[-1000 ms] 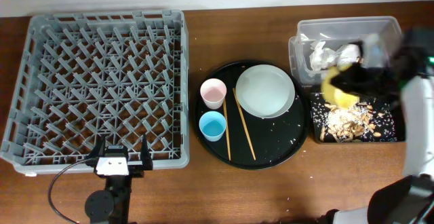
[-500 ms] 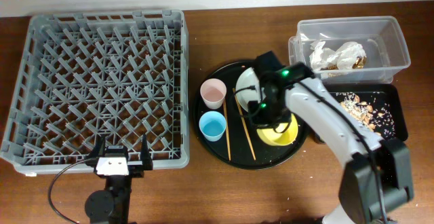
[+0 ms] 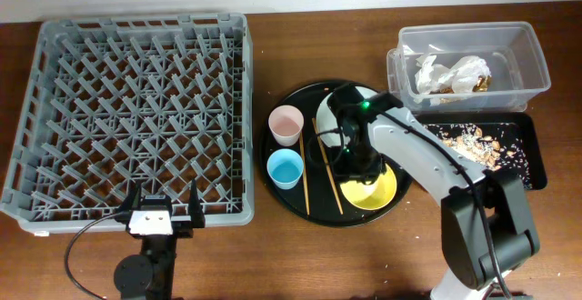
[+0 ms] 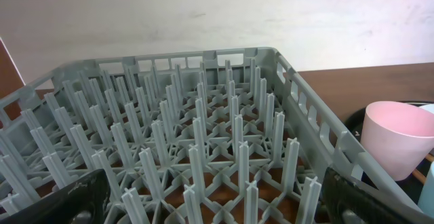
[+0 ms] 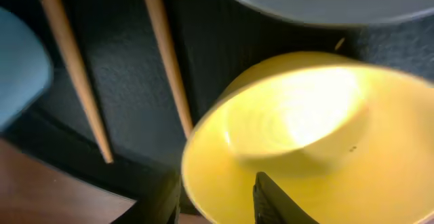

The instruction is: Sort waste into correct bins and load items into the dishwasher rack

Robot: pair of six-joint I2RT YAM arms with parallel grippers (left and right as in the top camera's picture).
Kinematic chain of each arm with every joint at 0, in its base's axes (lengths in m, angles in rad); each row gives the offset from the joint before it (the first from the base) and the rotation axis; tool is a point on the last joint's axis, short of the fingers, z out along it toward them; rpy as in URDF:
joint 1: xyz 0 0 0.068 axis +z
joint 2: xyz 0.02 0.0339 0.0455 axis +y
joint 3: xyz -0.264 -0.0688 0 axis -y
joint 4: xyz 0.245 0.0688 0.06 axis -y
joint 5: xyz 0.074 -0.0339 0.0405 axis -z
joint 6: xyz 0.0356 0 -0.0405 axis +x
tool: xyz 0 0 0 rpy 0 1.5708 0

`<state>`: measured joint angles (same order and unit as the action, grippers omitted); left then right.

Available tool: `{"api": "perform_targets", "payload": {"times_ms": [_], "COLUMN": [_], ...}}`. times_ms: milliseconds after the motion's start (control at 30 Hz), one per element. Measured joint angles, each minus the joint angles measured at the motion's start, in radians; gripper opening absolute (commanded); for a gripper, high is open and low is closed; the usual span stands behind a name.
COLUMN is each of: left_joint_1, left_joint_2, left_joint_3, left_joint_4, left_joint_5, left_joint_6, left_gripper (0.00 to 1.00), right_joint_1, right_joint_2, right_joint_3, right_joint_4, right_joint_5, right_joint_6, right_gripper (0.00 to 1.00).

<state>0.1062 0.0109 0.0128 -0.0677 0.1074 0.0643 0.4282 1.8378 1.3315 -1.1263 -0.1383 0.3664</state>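
Note:
My right gripper (image 3: pixel 356 171) is over the round black tray (image 3: pixel 300 195), opening at the rim of the yellow bowl (image 3: pixel 375 191). In the right wrist view one finger (image 5: pixel 271 198) is inside the bowl (image 5: pixel 305 129) and the other is outside its rim. The grey-green plate (image 3: pixel 331 120) lies partly under the arm. Two chopsticks (image 3: pixel 326 165), the pink cup (image 3: pixel 285 123) and the blue cup (image 3: pixel 285 167) are on that tray. The grey rack (image 3: pixel 127 109) is at the left. My left gripper (image 3: pixel 165 211) is open at its front edge, over the pegs (image 4: pixel 203 163).
The clear tub (image 3: pixel 527 59) at the back right holds the white napkin (image 3: pixel 435 71) and the wrapper (image 3: pixel 482 82). The shallow black tray (image 3: pixel 532 168) in front of it holds tan scraps (image 3: pixel 473 141). Crumbs lie on the round tray.
My right gripper carried the yellow bowl from over the shallow black tray to the round tray, then shifted slightly left. The left arm has not moved.

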Motion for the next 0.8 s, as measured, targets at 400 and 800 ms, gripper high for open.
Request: {"api": "perform_targets", "payload": {"times_ms": [400, 800], "left_joint_1": [0.0, 0.0], "left_joint_2": [0.0, 0.0], "left_joint_3": [0.0, 0.0], "left_joint_4": [0.0, 0.0], "left_joint_5": [0.0, 0.0], "left_joint_6": [0.0, 0.0], "left_gripper": [0.99, 0.99], "right_joint_1": [0.0, 0.0], "right_joint_2": [0.008, 0.076], "right_joint_3": [0.281, 0.282], "right_joint_4": [0.21, 0.292], "right_joint_5": [-0.05, -0.084], "right_joint_6": [-0.011, -0.011], "right_gripper": [0.49, 0.5]}}
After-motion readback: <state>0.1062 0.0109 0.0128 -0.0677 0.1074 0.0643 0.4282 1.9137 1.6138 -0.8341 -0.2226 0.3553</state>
